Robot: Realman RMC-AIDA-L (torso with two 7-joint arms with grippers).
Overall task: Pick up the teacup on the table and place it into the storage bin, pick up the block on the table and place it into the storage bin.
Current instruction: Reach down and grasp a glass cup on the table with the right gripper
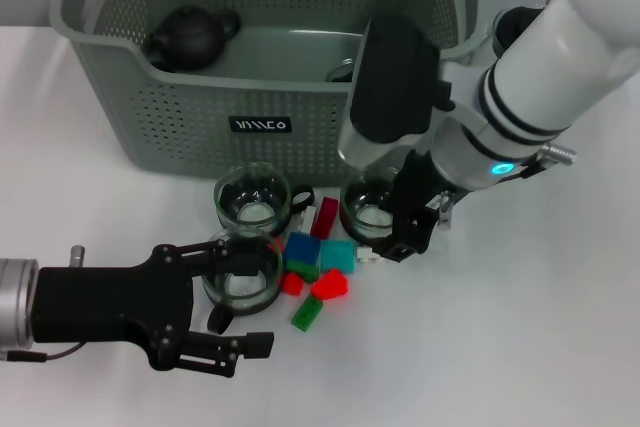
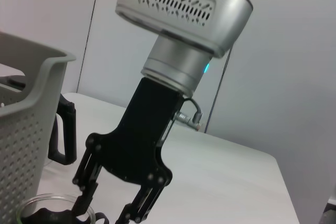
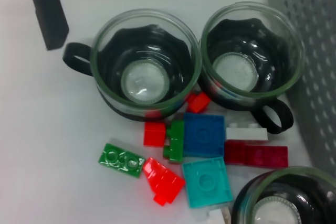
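Nearest, the left gripper (image 1: pixel 245 297) stands with fingers spread above a glass teacup with a black handle (image 1: pixel 243 277), not yet clamped; staying still and open comes next, I judge. Just beyond lie coloured plastic blocks (image 1: pixel 318 272). The right gripper (image 1: pixel 400 237), fingers open, hovers at another teacup (image 1: pixel 368 209). Farthest sits the grey-green perforated storage bin (image 1: pixel 200 107) on a white table (image 1: pixel 520 327).

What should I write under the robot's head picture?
Left gripper above a glass teacup, right gripper at another, blocks between.
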